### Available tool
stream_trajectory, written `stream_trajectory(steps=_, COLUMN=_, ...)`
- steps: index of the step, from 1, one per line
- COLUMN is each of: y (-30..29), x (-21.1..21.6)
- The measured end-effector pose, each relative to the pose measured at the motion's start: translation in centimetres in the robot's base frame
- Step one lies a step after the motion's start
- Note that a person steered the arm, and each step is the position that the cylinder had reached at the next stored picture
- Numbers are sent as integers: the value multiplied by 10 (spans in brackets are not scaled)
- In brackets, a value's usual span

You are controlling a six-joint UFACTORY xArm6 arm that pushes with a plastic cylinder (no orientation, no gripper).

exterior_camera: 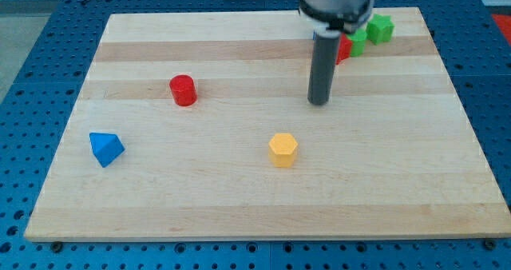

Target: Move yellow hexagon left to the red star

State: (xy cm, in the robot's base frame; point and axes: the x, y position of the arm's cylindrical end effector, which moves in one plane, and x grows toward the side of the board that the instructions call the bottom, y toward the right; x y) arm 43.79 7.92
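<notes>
Bench point(239, 214) with one yellow hexagon point(283, 149) near its middle, small and faceted, one red cylinder point(183, 89), one blue block point(105, 148), two green blocks point(380, 29) top right corner, tool's tip point(319, 103) above hexagon, gripless rod, apart.

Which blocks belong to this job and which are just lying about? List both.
For the job: yellow hexagon; red block half hidden behind the rod, likely the star, shape unclear; my tip, up-right of the hexagon, apart from it.
Lying about: red cylinder; blue block; green block; second green block.
</notes>
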Motion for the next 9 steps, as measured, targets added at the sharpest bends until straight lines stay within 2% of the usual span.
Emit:
stream_trajectory(steps=1, y=-28, x=62)
stream_trajectory(steps=2, y=-45, x=101)
stream_trajectory(steps=3, y=-90, x=99)
stream_trajectory(steps=4, y=-111, x=124)
stream_trajectory(steps=5, y=-138, x=120)
stream_trajectory(steps=6, y=-146, x=85)
stream_trajectory(steps=7, y=-119, x=78)
stream_trajectory(steps=9, y=-126, x=35)
